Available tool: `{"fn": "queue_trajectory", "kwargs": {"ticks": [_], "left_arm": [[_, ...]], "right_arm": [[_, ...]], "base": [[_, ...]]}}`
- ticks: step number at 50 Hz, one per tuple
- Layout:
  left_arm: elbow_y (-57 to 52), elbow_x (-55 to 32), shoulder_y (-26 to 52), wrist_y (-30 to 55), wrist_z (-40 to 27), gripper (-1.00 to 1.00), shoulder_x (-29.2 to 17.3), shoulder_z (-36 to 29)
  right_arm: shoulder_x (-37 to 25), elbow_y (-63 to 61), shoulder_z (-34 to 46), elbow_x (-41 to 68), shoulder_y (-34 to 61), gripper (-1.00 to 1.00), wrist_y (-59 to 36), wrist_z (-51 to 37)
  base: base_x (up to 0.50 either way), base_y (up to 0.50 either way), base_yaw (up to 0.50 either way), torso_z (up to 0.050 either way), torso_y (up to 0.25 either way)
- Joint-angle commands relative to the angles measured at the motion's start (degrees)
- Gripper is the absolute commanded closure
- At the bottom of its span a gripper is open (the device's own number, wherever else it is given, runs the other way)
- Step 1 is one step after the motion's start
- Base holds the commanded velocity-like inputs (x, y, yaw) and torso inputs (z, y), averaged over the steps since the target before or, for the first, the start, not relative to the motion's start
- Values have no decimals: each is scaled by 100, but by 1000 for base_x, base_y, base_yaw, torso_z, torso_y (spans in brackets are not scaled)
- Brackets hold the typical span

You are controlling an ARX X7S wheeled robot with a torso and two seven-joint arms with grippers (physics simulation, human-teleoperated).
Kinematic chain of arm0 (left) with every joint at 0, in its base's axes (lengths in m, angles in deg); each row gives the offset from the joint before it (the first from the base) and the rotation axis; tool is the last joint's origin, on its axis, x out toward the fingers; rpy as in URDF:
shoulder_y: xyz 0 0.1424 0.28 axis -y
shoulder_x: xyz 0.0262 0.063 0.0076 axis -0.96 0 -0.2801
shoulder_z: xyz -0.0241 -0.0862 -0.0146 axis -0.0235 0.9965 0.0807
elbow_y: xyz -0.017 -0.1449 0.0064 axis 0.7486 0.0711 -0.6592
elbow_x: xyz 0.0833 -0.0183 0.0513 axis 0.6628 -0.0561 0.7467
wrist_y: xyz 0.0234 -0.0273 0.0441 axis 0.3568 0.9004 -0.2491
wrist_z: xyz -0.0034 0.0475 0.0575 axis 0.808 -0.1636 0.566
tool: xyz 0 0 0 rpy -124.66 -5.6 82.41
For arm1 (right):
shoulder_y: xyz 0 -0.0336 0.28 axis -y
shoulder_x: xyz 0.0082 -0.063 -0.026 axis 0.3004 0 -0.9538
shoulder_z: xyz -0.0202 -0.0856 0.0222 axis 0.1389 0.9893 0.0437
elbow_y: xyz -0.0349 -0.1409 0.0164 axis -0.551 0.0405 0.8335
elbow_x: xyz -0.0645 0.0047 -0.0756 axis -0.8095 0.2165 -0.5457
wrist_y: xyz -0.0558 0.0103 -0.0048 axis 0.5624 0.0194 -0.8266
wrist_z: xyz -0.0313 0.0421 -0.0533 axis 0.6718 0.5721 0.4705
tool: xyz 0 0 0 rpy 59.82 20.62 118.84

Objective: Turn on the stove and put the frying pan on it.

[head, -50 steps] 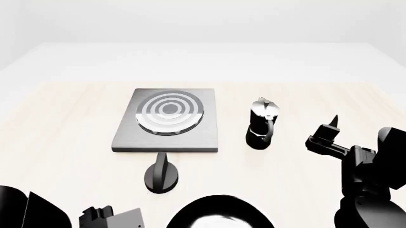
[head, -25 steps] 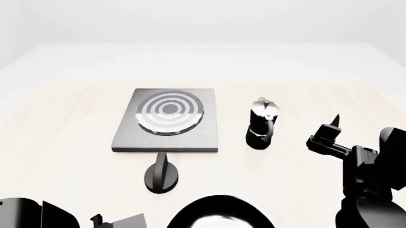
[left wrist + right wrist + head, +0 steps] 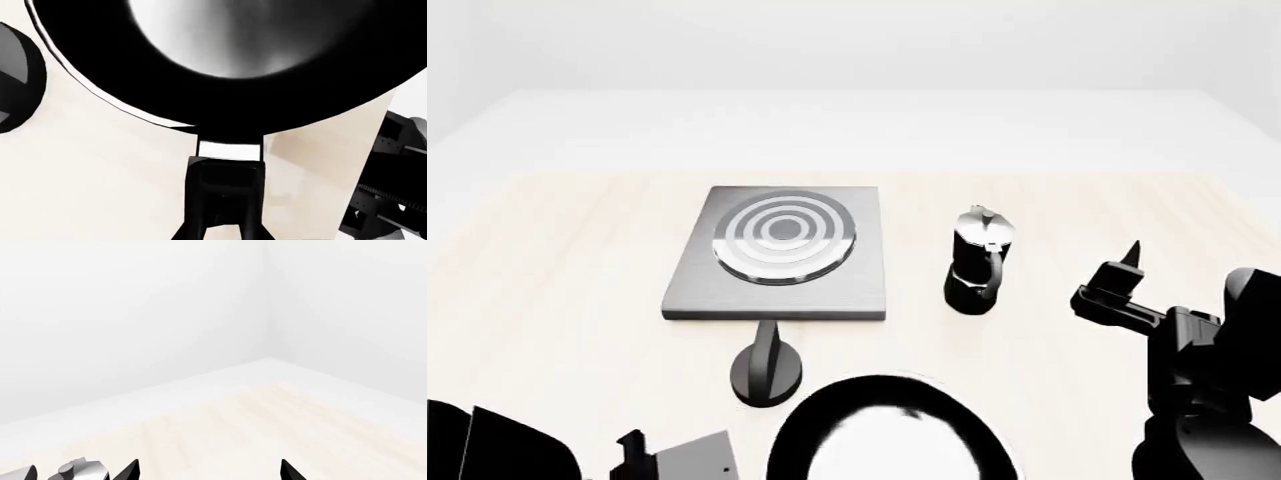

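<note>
L gripper [image 3: 225, 200] appears clamped w/ its jaws on the handle [image 3: 229, 150] of the frying pan [image 3: 267, 45], which sits at the table's [image 3: 561, 260] near edge, just in front of the knob [image 3: 766, 372] and the stove [image 3: 778, 252]. R gripper [image 3: 209, 471] has jaws spread, holding nothing, raised near the moka pot [image 3: 977, 260]. Pan looks rigid, heavy and glossy-slick, so the long handle is the grip spot; expect the bowl's weight to lever downward.

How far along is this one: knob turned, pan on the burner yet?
The knob shows no sign of having been turned. In hand: the left gripper is on the pan handle, at the table's near edge. Left: pan onto the bare stove. The right gripper idles, open.
</note>
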Motion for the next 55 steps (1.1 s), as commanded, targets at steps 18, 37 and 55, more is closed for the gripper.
{"fn": "queue_trajectory", "kwargs": {"ticks": [18, 37, 55], "left_arm": [[1653, -2349, 1757, -76, -3180, 100, 323, 1215], [5278, -1852, 3220, -869, -3425, 100, 2429, 1227], [9658, -551, 3644, -2053, -983, 100, 4762, 655]], "right_arm": [[105, 20, -116, -6, 14, -100, -1, 114], [89, 85, -130, 46, 23, -100, 39, 116], [81, 119, -55, 61, 40, -100, 74, 123]], "base": [[0, 0, 0, 0, 0], [0, 0, 0, 0, 2], [0, 0, 0, 0, 2]]}}
